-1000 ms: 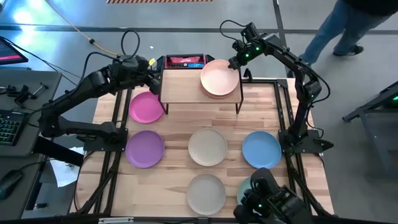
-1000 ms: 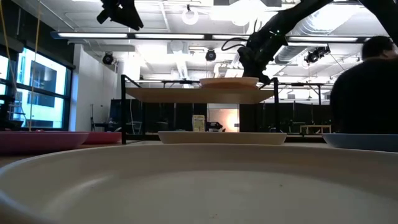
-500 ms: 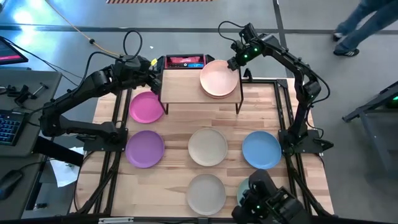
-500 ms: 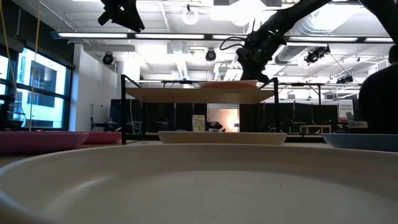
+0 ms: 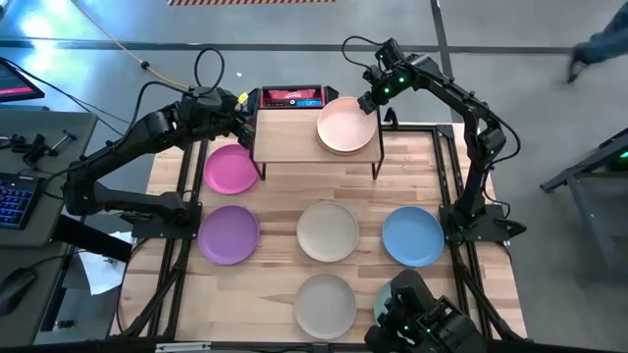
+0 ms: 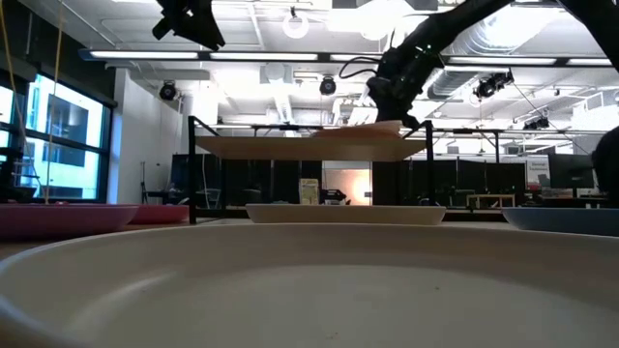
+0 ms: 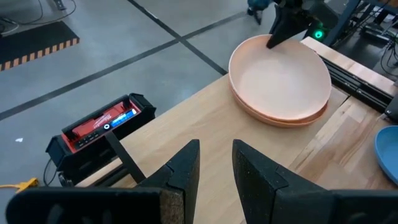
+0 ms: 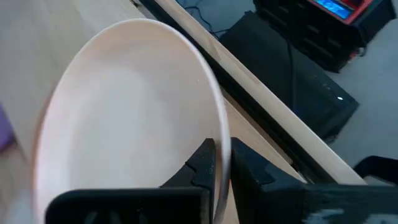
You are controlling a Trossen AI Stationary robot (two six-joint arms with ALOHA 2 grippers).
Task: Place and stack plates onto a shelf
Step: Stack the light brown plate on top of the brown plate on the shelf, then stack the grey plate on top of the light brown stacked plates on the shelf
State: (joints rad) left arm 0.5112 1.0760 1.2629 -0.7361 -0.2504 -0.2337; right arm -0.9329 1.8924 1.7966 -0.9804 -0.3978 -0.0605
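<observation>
High view first, sweeping from nine o'clock to three o'clock: the left arm reaches in from the nine o'clock side, and the left gripper (image 5: 238, 120) hovers off the ten o'clock corner of the small rectangular light-wood shelf on thin black legs (image 5: 289, 135), just above the round matte pink plate (image 5: 231, 168); in the left wrist view its two dark fingers (image 7: 186, 167) stand apart with a clear gap and nothing between them. At six o'clock from the pink plate lies the round matte purple plate (image 5: 229, 233). A red-and-black case (image 5: 290, 97) sits at twelve o'clock, just behind the shelf. Near the table's centre rests a round matte beige plate (image 5: 328, 230), with a second beige plate (image 5: 325, 304) at six o'clock from it. On the shelf's three o'clock half sits the stack of round matte peach plates (image 5: 345, 125), the top one tipped slightly in the low view. The right gripper (image 5: 370, 98) is at the stack's one o'clock rim; in the right wrist view its fingers (image 8: 202, 158) straddle the top plate's edge, narrowly parted around it, touching or nearly so. Further toward three o'clock lies the round matte blue plate (image 5: 412, 235), and a teal plate (image 5: 383, 297) peeks out beside a dark camera mount at five o'clock.
</observation>
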